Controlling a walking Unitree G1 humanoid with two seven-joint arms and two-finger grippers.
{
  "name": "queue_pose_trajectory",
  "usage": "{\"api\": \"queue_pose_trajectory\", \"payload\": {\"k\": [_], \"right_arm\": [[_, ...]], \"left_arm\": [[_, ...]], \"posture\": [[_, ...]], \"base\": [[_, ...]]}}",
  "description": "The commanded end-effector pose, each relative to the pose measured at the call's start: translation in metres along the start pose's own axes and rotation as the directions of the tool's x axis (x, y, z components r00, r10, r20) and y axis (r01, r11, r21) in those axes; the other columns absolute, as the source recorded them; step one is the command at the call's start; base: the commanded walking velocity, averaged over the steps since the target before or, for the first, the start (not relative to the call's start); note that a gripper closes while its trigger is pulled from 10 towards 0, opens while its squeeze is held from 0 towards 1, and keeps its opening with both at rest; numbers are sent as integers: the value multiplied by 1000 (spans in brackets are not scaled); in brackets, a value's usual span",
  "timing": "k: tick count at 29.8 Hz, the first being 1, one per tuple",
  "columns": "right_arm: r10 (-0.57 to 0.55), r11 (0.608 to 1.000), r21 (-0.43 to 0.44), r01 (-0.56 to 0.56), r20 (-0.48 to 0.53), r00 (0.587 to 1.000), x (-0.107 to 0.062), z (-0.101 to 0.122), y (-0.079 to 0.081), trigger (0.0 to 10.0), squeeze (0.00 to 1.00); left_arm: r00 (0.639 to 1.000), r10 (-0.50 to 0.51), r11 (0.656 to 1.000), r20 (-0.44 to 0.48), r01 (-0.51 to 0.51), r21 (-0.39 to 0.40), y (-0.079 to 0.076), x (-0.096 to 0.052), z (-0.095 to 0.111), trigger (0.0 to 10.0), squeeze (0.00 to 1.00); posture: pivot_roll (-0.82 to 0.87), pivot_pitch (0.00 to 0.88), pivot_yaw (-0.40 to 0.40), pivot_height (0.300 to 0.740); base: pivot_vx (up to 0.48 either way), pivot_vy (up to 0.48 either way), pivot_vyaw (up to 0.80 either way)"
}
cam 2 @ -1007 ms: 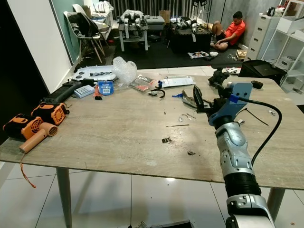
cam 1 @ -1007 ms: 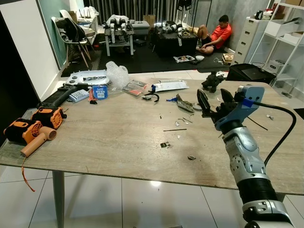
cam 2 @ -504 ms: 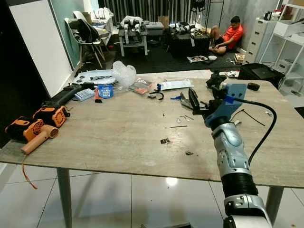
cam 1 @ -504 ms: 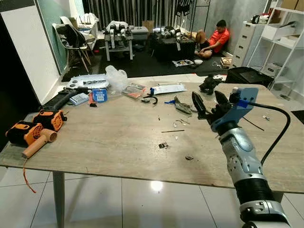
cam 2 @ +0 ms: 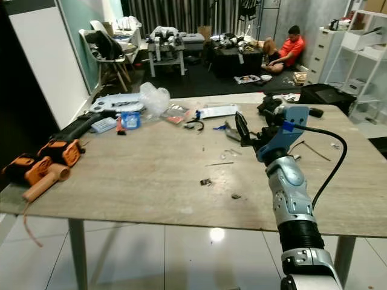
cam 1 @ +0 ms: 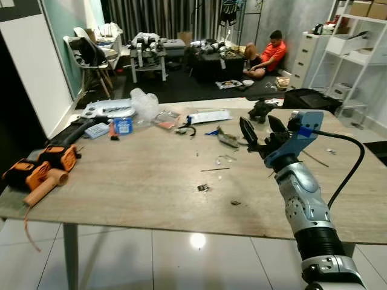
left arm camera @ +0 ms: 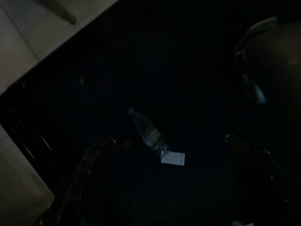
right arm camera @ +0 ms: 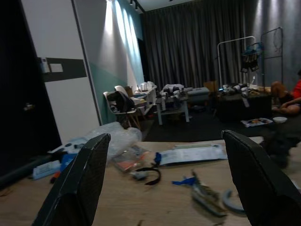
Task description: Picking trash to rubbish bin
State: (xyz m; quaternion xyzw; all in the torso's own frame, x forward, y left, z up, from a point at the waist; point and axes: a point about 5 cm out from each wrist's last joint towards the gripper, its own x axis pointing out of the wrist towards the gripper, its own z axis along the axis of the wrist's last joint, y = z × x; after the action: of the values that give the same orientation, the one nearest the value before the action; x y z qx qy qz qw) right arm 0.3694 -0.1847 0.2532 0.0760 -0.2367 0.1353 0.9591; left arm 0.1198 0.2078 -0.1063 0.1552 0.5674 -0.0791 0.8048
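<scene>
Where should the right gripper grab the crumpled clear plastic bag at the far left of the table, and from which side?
Take the crumpled clear plastic bag by its raised, bunched top, coming down from above. It stands up in loose folds that should pinch easily, and a blue box sits close beside it, so a low sideways approach looks crowded. The right gripper is open, well to its right.

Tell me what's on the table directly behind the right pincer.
Behind the open right pincer on the table lie a crumpled grey scrap, a blue shred and a dark lumpy object. The pincer and wrist cover whatever sits immediately behind them.
</scene>
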Motion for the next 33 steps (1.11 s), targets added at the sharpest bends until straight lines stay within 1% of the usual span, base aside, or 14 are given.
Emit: {"api": "queue_pose_trajectory", "payload": {"k": [1, 25, 33], "right_arm": [[26, 1000, 14, -26, -6, 1000, 0, -2, 6, 10000, 0], [61, 998, 20, -61, -16, 998, -2, -3, 12, 10000, 0], [65, 998, 14, -64, -25, 998, -4, -3, 12, 10000, 0]], "left_arm": [[1000, 1, 1000, -17, -1, 14, 2, -1, -4, 10000, 0], [1000, 6, 1000, -19, -6, 26, 3, -1, -5, 10000, 0], [999, 30, 999, -23, -29, 23, 4, -1, -6, 10000, 0]], "posture": [[-110, 78, 43, 740], [-115, 86, 48, 740], [-116, 87, 46, 740]], "base": [[386, 0, 0], [392, 0, 0], [0, 0, 0]]}}
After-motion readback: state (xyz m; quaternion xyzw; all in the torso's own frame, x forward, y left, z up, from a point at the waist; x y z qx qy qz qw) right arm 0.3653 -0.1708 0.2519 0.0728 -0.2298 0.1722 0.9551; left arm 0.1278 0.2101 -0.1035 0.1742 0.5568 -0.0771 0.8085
